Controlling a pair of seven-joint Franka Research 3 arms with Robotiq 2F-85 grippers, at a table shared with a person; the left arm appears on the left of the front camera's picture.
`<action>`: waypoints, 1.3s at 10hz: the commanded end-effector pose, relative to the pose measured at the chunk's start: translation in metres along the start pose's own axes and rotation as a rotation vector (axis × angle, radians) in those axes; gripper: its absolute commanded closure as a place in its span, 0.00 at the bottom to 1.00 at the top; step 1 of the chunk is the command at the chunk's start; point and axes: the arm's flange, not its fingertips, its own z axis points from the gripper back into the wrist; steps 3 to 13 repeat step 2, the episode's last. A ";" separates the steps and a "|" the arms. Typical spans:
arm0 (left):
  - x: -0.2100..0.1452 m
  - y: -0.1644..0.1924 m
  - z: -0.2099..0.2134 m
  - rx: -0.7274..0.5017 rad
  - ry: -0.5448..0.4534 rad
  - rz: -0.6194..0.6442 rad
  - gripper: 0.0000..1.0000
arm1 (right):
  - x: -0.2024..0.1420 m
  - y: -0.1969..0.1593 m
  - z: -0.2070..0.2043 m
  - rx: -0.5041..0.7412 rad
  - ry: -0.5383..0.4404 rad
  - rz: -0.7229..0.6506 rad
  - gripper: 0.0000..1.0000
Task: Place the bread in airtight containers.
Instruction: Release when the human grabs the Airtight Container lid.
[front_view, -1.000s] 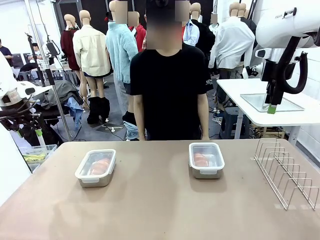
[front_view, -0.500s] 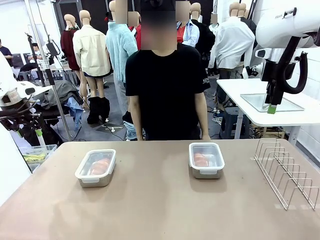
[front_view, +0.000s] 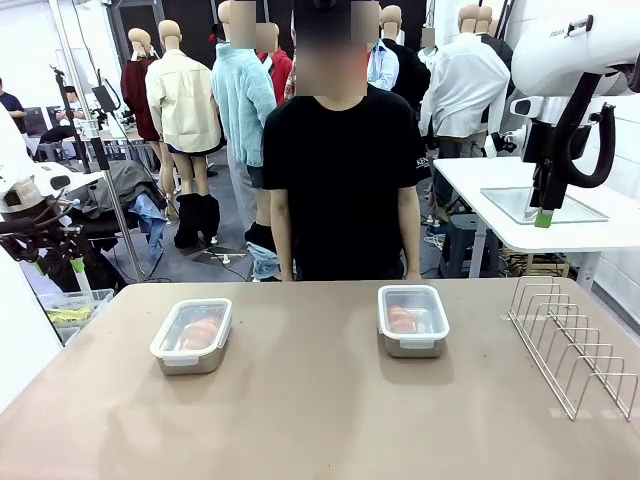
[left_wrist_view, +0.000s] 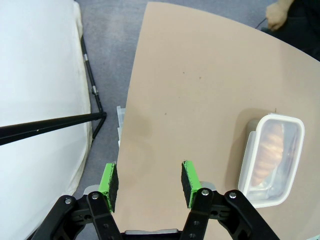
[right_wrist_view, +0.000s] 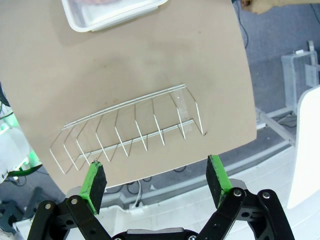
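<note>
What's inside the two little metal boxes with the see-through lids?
Bread. The left container has an orange roll under its clear lid, and the right container has one too. The lids blur them, and the steel walls hide anything lower down.

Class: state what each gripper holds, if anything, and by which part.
Nothing is held. The left gripper and the right gripper both stand open above the table, with nothing between their pads.

left tin: lidded, orange bread inside | right tin: lidded, bread inside
</note>
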 end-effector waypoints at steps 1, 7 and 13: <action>0.000 -0.001 0.001 0.020 -0.002 0.015 0.33 | 0.002 -0.002 0.001 0.007 0.019 -0.010 0.00; 0.000 -0.001 0.001 0.020 -0.002 0.015 0.33 | 0.002 -0.002 0.001 0.007 0.019 -0.010 0.00; 0.000 -0.001 0.001 0.020 -0.002 0.015 0.33 | 0.002 -0.002 0.001 0.007 0.019 -0.010 0.00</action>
